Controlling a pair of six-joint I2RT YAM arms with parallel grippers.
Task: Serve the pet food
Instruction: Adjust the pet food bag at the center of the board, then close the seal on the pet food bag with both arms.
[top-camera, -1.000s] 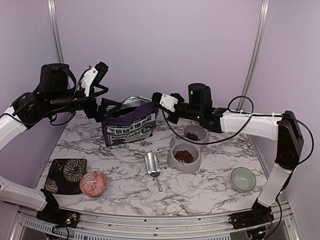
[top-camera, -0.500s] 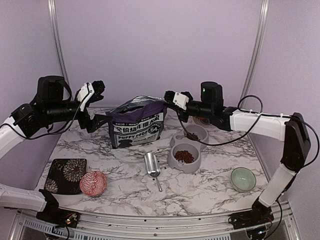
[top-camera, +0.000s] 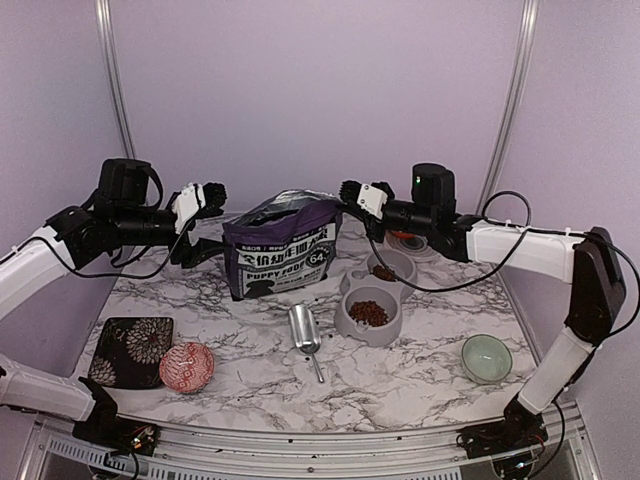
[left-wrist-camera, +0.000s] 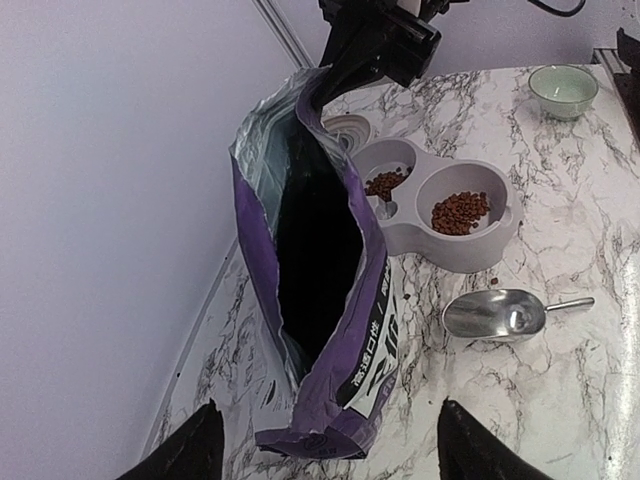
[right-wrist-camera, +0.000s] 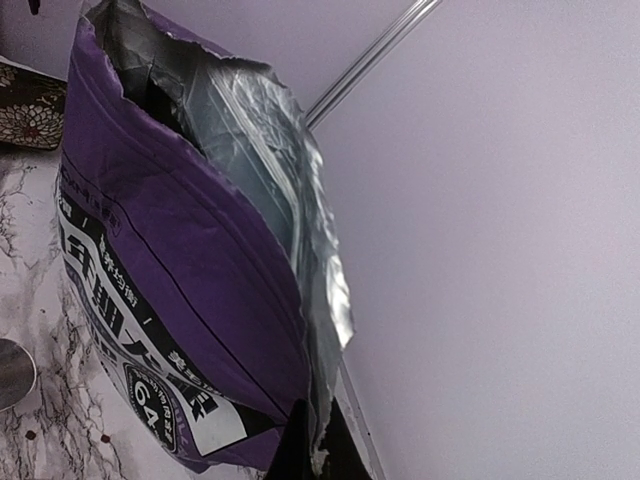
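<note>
Pet food (top-camera: 368, 312) was seen heaped in both bowls of the feeder (top-camera: 349, 331), so serving was judged largely done. The bag (top-camera: 285, 255) was stood upright on the table (top-camera: 420, 385), its top corner pinched by the closed right claw (top-camera: 347, 190). The left claw (top-camera: 208, 220) was spread wide beside it, apparently untouching. The scoop (top-camera: 305, 330) lay empty nearby. Only gripping the bag's other top corner, drawing its mouth shut and releasing it seemed left.
</note>
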